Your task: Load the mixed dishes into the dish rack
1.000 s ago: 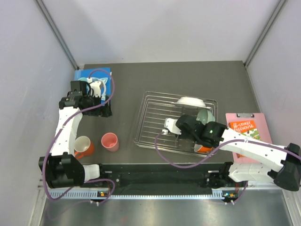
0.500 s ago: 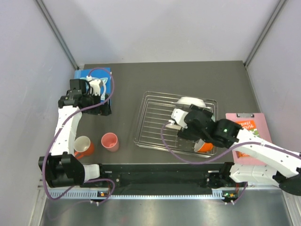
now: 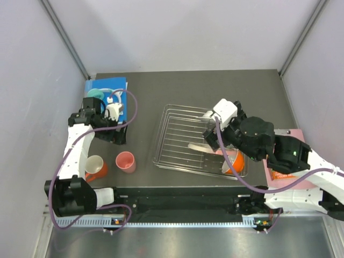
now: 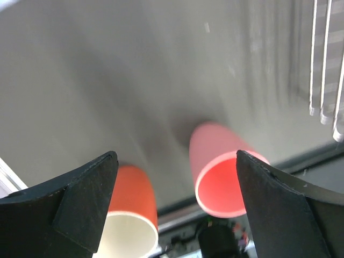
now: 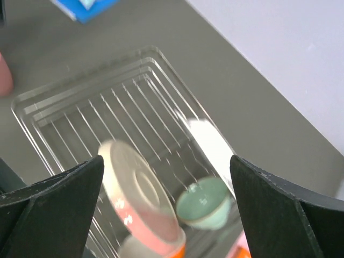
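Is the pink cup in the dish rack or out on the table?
Out. The pink cup stands on the table left of the dish rack, clear of it, beside the orange mug.

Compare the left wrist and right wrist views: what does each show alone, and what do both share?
Left wrist only: the orange mug, beside the pink cup, both on the table. Right wrist only: the pink-and-cream plate, white plate and mint-green bowl in the dish rack, plus a blue board corner. Shared: the grey table and the rack, seen from the left wrist only as bar ends; a pink sliver at the right wrist view's left edge may be that cup.
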